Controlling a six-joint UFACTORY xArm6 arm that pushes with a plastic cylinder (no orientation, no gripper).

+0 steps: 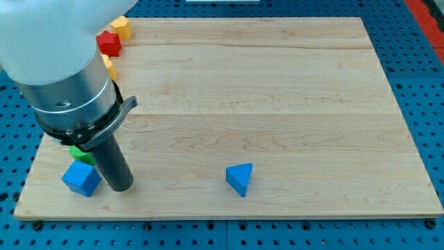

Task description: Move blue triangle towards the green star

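The blue triangle (pixel 240 178) lies on the wooden board near the view's bottom, a little right of centre. A green block (pixel 81 153), mostly hidden behind the arm, shows at the bottom left; its star shape cannot be made out. My tip (pixel 121 187) rests on the board at the bottom left, just right of a blue cube (pixel 81 178) and far to the left of the blue triangle.
A yellow block (pixel 122 26) and a red block (pixel 109 43) sit at the board's top left. Another yellow block (pixel 108 67) peeks out beside the arm. The arm's large grey body (pixel 62 76) covers the view's left side. The board's bottom edge (pixel 229 217) is close below the blocks.
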